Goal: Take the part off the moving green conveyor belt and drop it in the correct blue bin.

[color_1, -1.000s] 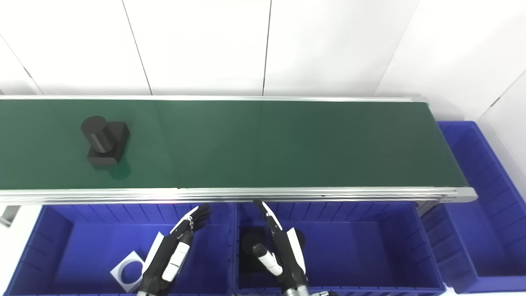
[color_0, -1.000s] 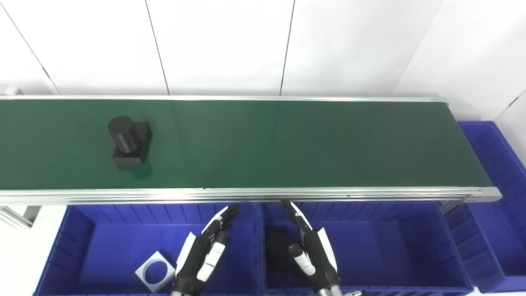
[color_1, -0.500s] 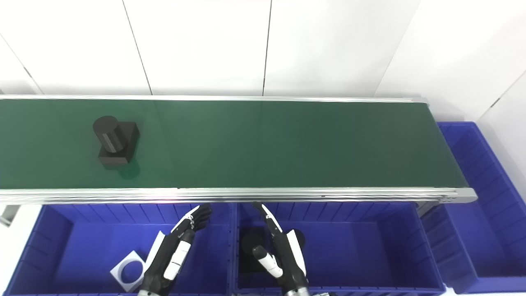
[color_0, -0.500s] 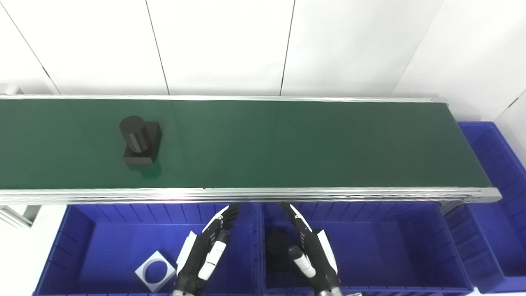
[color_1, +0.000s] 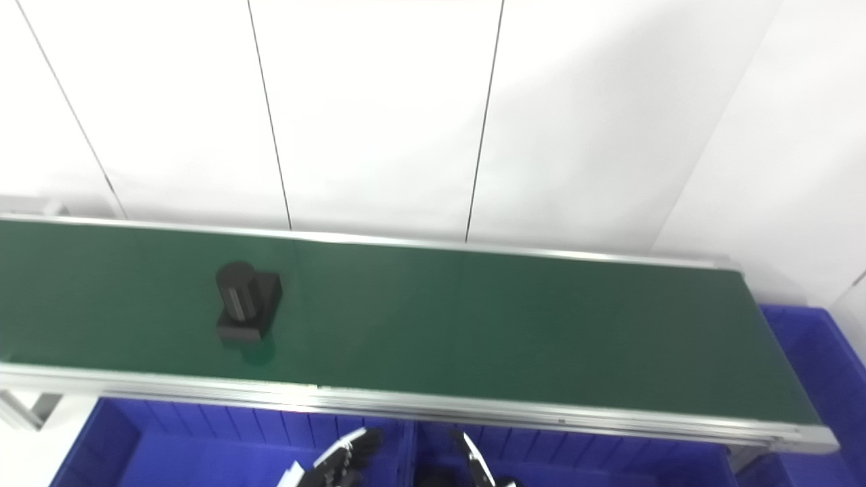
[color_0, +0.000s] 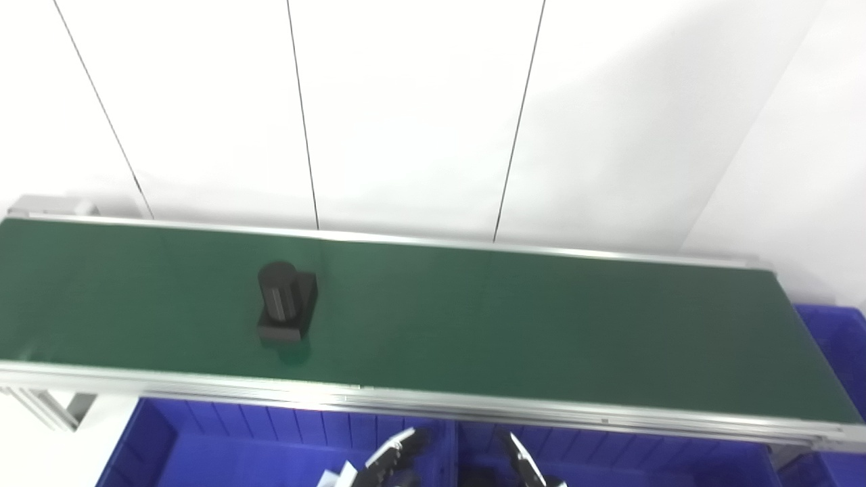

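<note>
A black part, a cylinder standing on a square base, rides on the green conveyor belt, left of its middle; it also shows in the right eye view. Only the fingertips of my left hand and right hand show at the bottom edge, below the belt's near rail and over the blue bins. The fingers are stretched out and apart and hold nothing. Both hands are well to the right of the part and nearer than it.
The belt's aluminium rail runs along the near side. Blue bins sit under it at the left and right, and another at the belt's right end. A white panelled wall stands behind.
The camera has tilted up, so the whole picture dropped and the hands are mostly cut off. The part has ridden to the right along the belt. The hands stay open.
</note>
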You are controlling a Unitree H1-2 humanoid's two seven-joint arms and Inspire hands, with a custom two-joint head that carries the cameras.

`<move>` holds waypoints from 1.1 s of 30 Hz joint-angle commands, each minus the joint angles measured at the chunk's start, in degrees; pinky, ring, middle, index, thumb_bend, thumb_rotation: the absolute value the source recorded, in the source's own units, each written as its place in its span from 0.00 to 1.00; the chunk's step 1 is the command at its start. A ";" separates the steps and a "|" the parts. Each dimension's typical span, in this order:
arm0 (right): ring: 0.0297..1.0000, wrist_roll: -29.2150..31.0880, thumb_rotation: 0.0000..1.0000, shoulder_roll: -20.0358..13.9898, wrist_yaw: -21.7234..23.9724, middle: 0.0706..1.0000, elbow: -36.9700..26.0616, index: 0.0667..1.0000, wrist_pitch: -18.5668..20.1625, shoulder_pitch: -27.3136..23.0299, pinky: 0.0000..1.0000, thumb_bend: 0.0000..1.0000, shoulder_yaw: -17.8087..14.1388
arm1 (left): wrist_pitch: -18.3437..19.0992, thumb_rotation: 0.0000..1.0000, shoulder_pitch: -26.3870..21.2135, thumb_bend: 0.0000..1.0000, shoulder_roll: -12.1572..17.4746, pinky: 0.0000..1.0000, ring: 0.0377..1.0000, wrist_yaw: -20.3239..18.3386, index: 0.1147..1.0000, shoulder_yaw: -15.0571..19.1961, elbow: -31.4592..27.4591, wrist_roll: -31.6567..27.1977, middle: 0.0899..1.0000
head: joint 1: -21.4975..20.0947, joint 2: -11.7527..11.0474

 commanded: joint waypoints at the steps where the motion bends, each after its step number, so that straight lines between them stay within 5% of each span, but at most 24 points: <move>1: 0.97 0.04 1.00 -0.06 -0.25 0.96 -0.10 0.93 -2.78 -1.15 0.97 0.95 0.18 | -1.89 0.93 -1.47 0.60 -0.07 0.81 0.83 2.91 0.80 -1.15 -0.16 1.07 0.82 | 0.20 -0.82; 6: 0.98 -0.33 1.00 -0.37 -0.92 0.96 1.46 0.93 -2.79 -1.93 1.00 0.96 0.53 | -1.89 0.93 -3.02 0.63 0.39 0.78 0.82 6.03 0.80 -3.41 1.91 1.60 0.81 | 0.96 -2.38; 17: 0.96 1.94 1.00 -0.78 0.34 0.95 0.21 0.92 -2.79 -1.38 0.96 0.98 -0.06 | -1.89 0.91 -4.09 0.68 0.68 0.79 0.82 7.43 0.80 -5.62 2.97 0.86 0.81 | 2.53 -2.00; 29: 0.90 3.94 1.00 -1.88 4.36 0.91 -21.84 0.91 -2.79 3.37 0.89 0.98 -1.72 | -1.89 0.91 -5.27 0.70 -0.06 0.76 0.82 8.24 0.79 -6.62 4.67 0.57 0.82 | 2.69 -2.50; 33: 0.86 3.43 1.00 -1.17 4.77 0.89 -24.28 0.90 -2.79 2.19 0.83 1.00 -2.32 | -1.89 0.90 -5.66 0.70 -0.24 0.76 0.82 8.38 0.79 -6.74 5.22 0.26 0.82 | 2.46 -2.66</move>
